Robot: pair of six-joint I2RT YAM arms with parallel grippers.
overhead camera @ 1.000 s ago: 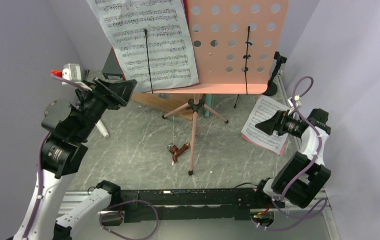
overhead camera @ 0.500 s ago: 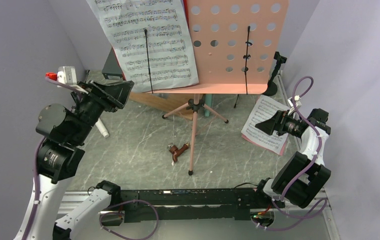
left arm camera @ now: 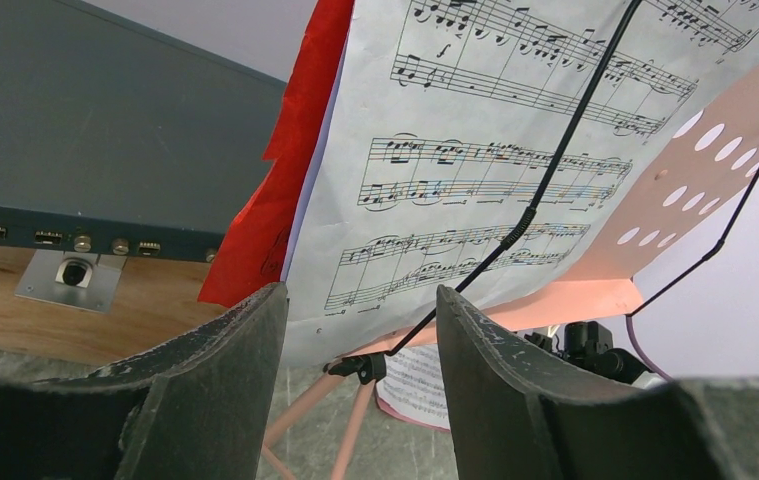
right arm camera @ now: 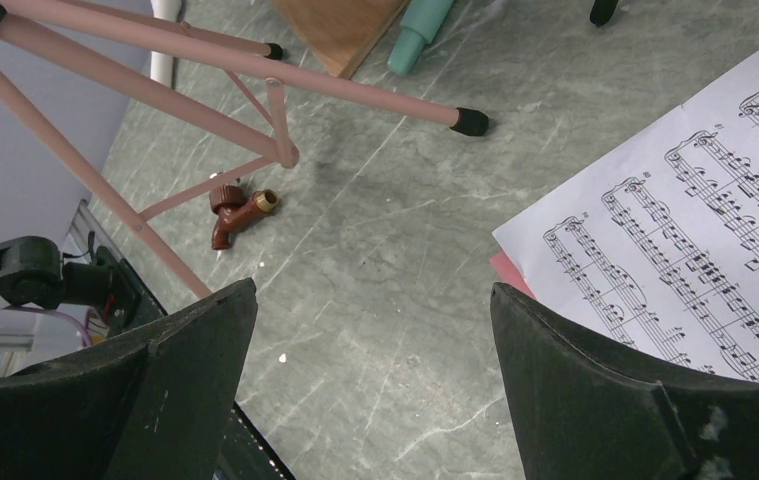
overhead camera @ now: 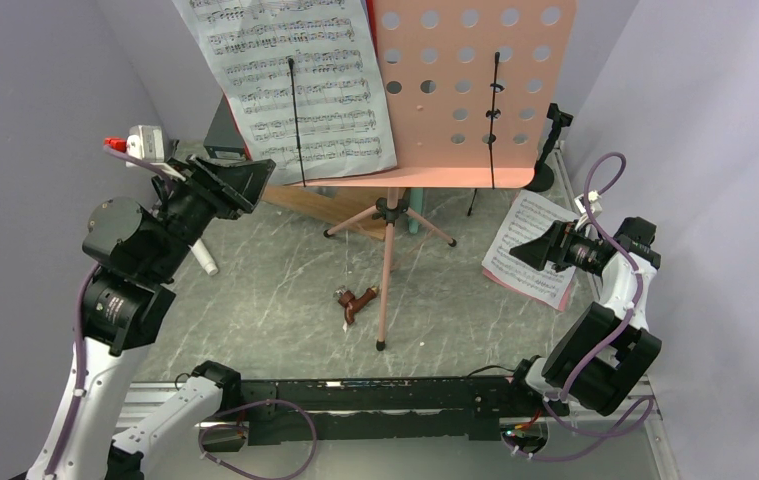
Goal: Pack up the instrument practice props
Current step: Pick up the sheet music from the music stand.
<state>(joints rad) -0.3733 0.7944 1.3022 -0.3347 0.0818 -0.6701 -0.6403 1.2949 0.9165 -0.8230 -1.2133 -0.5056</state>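
In the lower middle of the top view, a brown piece lies on the table, just beside the front leg of the pink tripod. At the right, the right gripper hovers with jaws spread wide over a loose page lying flat on the table, a red edge showing under it. At the left, a white microphone lies under the left arm. The left gripper is raised with jaws spread, at the lower left corner of the standing page on the pink desk. Whether the fingers touch this page, I cannot tell. A red sheet sits behind it. A mint microphone lies behind the tripod. Farthest are a grey box and, at the upper right, a black mount.
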